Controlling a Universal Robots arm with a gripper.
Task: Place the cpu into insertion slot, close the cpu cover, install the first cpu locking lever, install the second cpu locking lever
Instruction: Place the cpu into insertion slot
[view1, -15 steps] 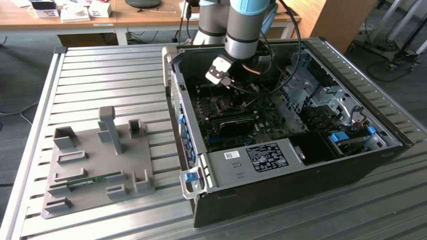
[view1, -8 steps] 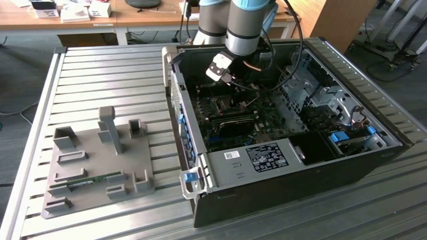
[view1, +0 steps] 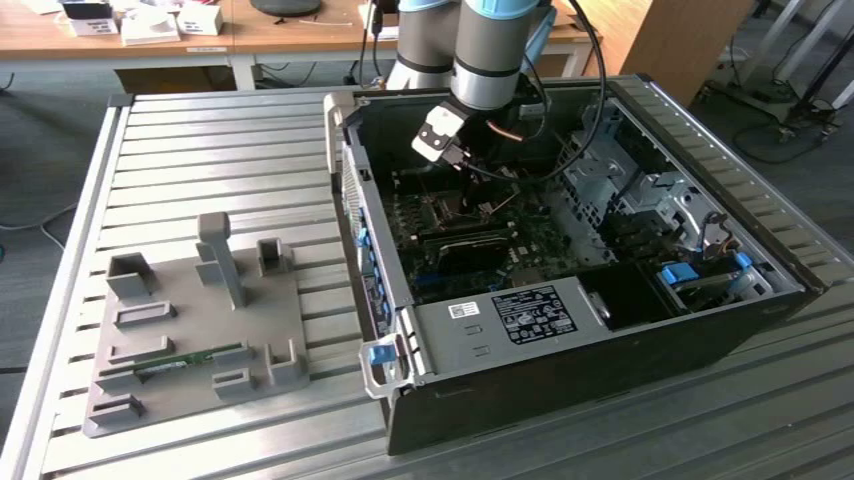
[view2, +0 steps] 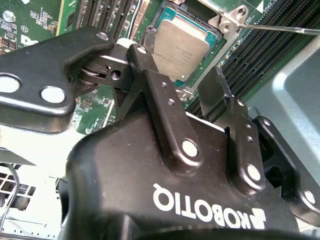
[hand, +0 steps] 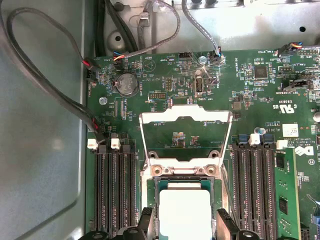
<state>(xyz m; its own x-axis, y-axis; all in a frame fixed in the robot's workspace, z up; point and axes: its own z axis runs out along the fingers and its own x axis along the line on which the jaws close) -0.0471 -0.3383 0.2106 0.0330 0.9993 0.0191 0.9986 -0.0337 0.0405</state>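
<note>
The cpu (hand: 184, 210) lies flat in the insertion slot (hand: 156, 186) on the green board, its pale metal face up. In the second wrist view the cpu (view2: 181, 42) shows just beyond the black fingertips (view2: 143, 56). My gripper (hand: 184, 223) hangs right above it, open, with one finger on each side of the chip and a small gap at both. The cpu cover (hand: 185, 116), a thin silvery frame, is swung open on its hinge, away from the socket. A thin wire locking lever (view2: 280, 28) sticks out beside the socket. In the exterior view my gripper (view1: 461, 168) reaches down into the computer case (view1: 694, 320).
Rows of black memory slots (hand: 112, 195) flank the socket, with a green memory stick (hand: 286, 195) in one. Cables (hand: 50, 85) loop over the case floor beside the board. A grey fixture plate (view1: 187, 330) with a memory stick lies at the exterior view's left.
</note>
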